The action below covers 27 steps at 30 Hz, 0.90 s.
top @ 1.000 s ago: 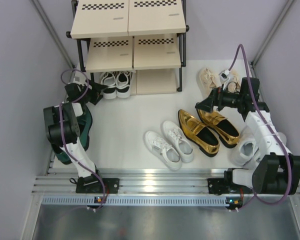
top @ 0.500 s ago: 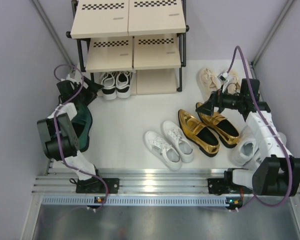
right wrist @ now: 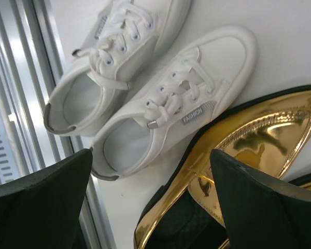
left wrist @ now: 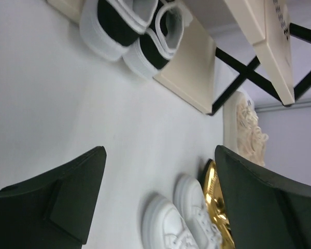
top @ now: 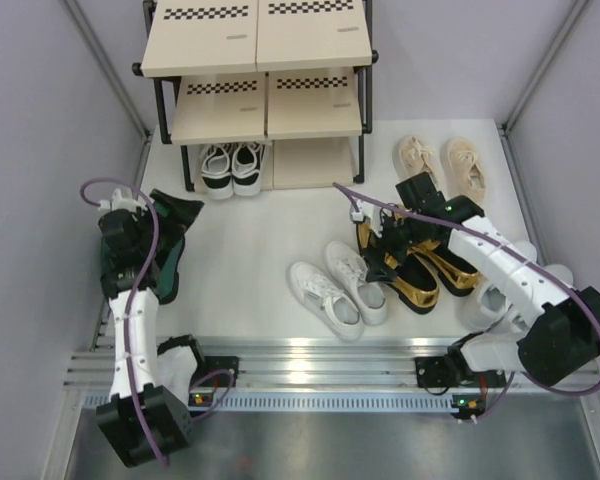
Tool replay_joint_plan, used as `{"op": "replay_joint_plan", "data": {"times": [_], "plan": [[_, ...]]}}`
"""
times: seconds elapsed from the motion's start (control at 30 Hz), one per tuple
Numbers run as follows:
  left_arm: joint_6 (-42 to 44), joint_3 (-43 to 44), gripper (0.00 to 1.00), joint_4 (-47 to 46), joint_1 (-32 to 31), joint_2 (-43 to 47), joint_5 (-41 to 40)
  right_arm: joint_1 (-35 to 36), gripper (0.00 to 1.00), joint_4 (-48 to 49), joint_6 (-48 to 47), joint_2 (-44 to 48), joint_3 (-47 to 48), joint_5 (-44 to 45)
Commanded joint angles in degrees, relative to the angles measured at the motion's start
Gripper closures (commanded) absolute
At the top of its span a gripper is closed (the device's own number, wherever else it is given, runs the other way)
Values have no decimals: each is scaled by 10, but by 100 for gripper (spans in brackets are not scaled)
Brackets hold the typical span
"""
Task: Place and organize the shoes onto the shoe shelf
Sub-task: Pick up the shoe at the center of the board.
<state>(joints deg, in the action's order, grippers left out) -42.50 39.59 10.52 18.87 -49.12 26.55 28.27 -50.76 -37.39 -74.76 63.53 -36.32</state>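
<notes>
The shoe shelf [top: 255, 40] stands at the back, with black-and-white sneakers [top: 230, 165] on its lowest level. White lace-ups [top: 338, 288] and gold loafers [top: 420, 268] lie mid-floor. Beige sneakers [top: 442, 160] lie back right. Chunky white sneakers [top: 492, 298] are partly hidden by the right arm, and dark green loafers [top: 170, 262] by the left arm. My left gripper [top: 185, 212] is open and empty, left of the shelf. My right gripper [top: 382, 262] is open just above the left gold loafer [right wrist: 238, 145], beside the lace-ups [right wrist: 166, 104].
Grey walls close in on both sides. A metal rail [top: 310, 360] runs along the near edge. The left wrist view shows the black-and-white sneakers [left wrist: 129, 31], the shelf's black cross-brace [left wrist: 238, 83] and a beige sneaker [left wrist: 246, 129].
My right gripper has swung left and down from near the beige sneakers to the left gold loafer. My left arm has drawn back from the shelf toward the near left.
</notes>
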Motion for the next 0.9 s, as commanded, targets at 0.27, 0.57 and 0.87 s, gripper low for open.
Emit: {"op": "replay_joint_plan", "data": {"times": [0.27, 0.57, 0.87], "plan": [[-116, -53, 14, 160, -73, 182, 35, 84, 14, 124, 37, -7, -129, 192], [-147, 3, 13, 158, -343, 77, -153, 96, 57, 198, 101, -72, -135, 232], [-189, 12, 12, 40, -466, -20, -179, 85, 100, 161, 147, 13, -94, 182]]}}
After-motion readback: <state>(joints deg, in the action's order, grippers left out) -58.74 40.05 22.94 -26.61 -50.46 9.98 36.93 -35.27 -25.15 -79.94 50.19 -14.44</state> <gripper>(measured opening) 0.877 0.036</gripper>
